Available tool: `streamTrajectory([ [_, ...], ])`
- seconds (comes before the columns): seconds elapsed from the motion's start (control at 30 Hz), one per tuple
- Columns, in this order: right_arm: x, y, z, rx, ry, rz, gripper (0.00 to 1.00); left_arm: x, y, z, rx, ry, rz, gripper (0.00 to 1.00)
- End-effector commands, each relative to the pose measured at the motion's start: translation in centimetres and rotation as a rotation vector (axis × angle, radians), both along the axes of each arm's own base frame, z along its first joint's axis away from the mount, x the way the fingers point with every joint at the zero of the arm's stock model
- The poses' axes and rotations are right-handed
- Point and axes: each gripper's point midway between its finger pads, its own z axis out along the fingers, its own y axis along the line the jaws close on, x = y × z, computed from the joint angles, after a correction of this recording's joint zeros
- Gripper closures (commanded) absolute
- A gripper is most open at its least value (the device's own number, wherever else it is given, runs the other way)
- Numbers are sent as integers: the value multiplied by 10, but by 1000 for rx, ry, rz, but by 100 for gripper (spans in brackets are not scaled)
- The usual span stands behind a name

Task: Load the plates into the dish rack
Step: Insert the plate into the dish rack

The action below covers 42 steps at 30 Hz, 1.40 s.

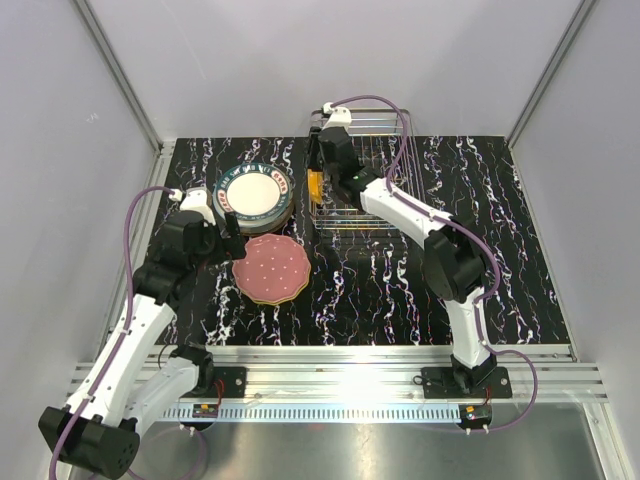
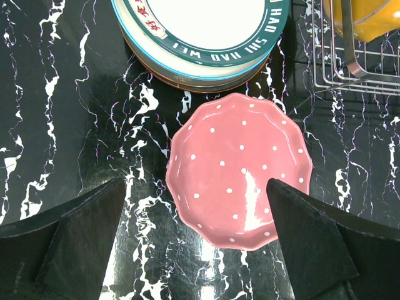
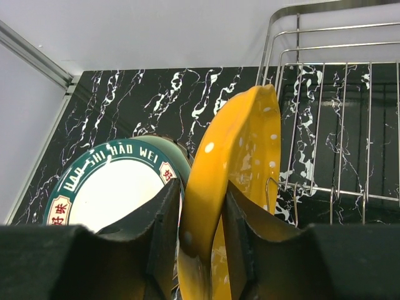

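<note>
Closest to my right wrist lens, the right gripper (image 3: 200,187) has its 2 dark fingers (image 3: 164,225) set narrow against both faces of the orange plate (image 3: 234,144), opening around it near the rim. That plate, dotted white, stands almost on edge and leans slightly toward 1 o'clock. It sits at the 9 o'clock end of the dish rack (image 3: 320,125), whose bright wires rise at 3 o'clock of it. From the top camera I see the rack at 12 o'clock on the black marbled worktop (image 1: 480,280), with the right arm reaching into it. The left gripper (image 2: 194,215) hangs wide open above the worktop and holds nothing; its 2 fingers stand either side of the near rim of the pink plate (image 2: 240,169). The pink plate, scalloped with white dots, lies flat on the worktop. Just beside it at 11 o'clock sits a stack of plates (image 2: 187,78) topped by a green-rimmed plate (image 2: 206,19); whether stack and pink plate touch I cannot tell. In the top view the stack lies at 9 o'clock of the rack and the pink plate at 7 o'clock.
</note>
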Motion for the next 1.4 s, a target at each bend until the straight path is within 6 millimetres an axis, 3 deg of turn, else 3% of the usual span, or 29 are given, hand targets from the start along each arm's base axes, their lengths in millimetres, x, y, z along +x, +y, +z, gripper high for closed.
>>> streamTrajectory([
  [0.0,8,5,40,35,-80,19,60,6,-5,7,-9,-35,-27,1],
  [0.5,11,4,21,24,-17,87,65,7,-6,6,-8,-29,-30,1],
  [0.8,5,-4,12,51,12,132,83,8,-6,4,-2,-19,-28,1],
  [0.97,5,-20,3,121,54,137,93,8,-5,2,4,-13,-24,1],
  [1.1,4,-27,-9,117,71,140,97,8,-4,2,8,-9,-20,1],
  [1.37,1,-18,-32,60,91,217,100,8,-2,-1,18,7,-15,1],
])
